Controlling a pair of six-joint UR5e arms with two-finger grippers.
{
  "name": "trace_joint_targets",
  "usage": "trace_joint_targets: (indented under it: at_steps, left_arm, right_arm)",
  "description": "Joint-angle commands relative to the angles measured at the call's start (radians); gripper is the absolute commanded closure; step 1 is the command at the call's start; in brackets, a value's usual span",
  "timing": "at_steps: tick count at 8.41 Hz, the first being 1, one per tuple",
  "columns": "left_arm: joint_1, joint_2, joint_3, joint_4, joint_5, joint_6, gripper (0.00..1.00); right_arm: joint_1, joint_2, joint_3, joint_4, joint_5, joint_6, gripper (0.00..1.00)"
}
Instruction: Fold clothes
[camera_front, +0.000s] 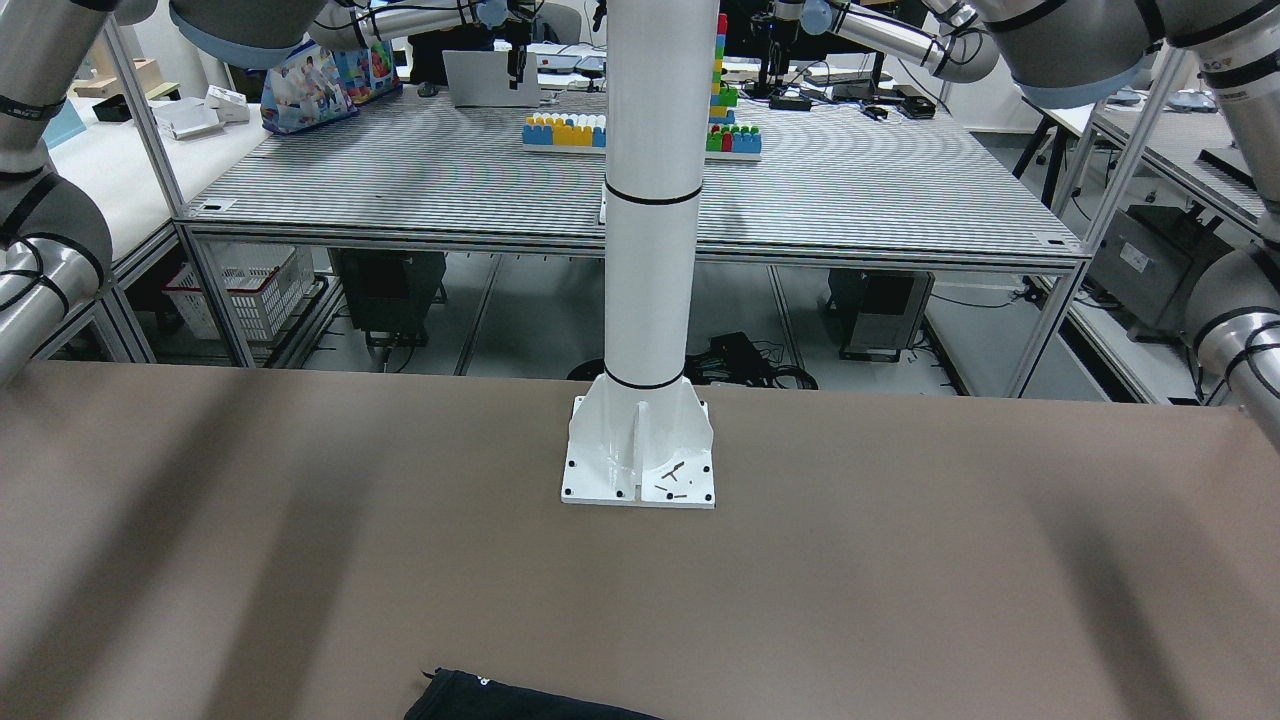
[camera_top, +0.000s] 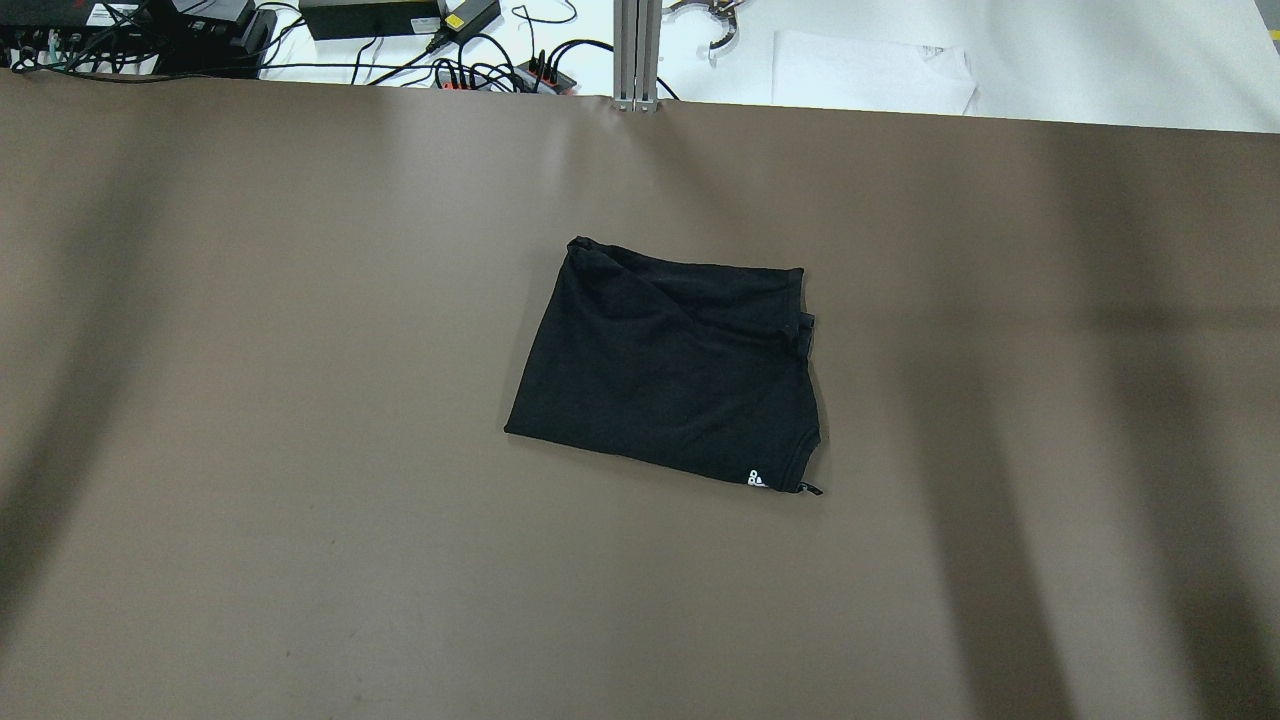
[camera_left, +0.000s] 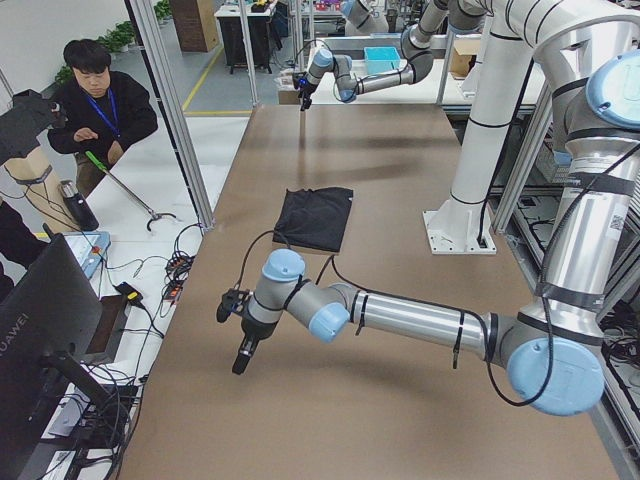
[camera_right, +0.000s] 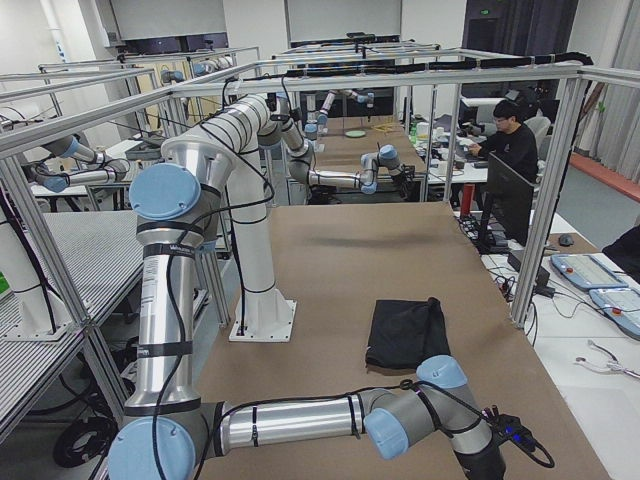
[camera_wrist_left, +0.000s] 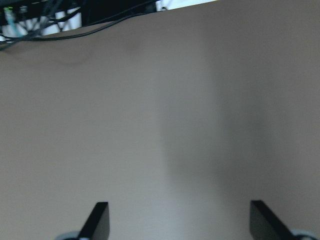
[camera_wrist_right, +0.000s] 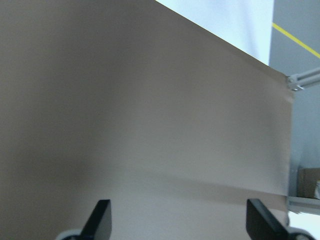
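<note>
The clothes are one black garment (camera_top: 665, 370), folded into a rough rectangle and lying flat at the middle of the brown table (camera_top: 300, 550). It has a tiny white mark (camera_top: 757, 479) at its near right corner. It also shows in the exterior left view (camera_left: 315, 218), the exterior right view (camera_right: 405, 335) and at the bottom edge of the front-facing view (camera_front: 500, 700). My left gripper (camera_wrist_left: 180, 220) is open and empty over bare table, far to the garment's left (camera_left: 243, 355). My right gripper (camera_wrist_right: 179, 220) is open and empty over bare table, far to its right (camera_left: 302, 98).
The white arm column and its base plate (camera_front: 640, 460) stand at the table's robot side. Cables and power bricks (camera_top: 480, 70) lie beyond the far edge. An operator (camera_left: 100, 110) and a monitor (camera_right: 510, 200) are on that side. An aluminium frame post (camera_top: 637, 50) stands at the far edge.
</note>
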Motion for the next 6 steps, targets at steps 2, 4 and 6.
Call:
trace_joint_targets:
  at_steps: [2, 4, 6]
  left_arm:
    - [-0.214, 0.127, -0.006, -0.004, 0.042, 0.262, 0.0]
    - [-0.222, 0.22, 0.003, -0.089, 0.159, 0.377, 0.0]
    - [-0.246, 0.217, -0.041, -0.084, 0.175, 0.364, 0.0]
  right_arm:
    - [0.125, -0.194, 0.158, -0.003, -0.096, -0.162, 0.05]
    - [0.127, -0.293, 0.171, 0.05, -0.203, -0.17, 0.05]
    - [0.125, -0.286, 0.189, 0.045, -0.259, -0.164, 0.05]
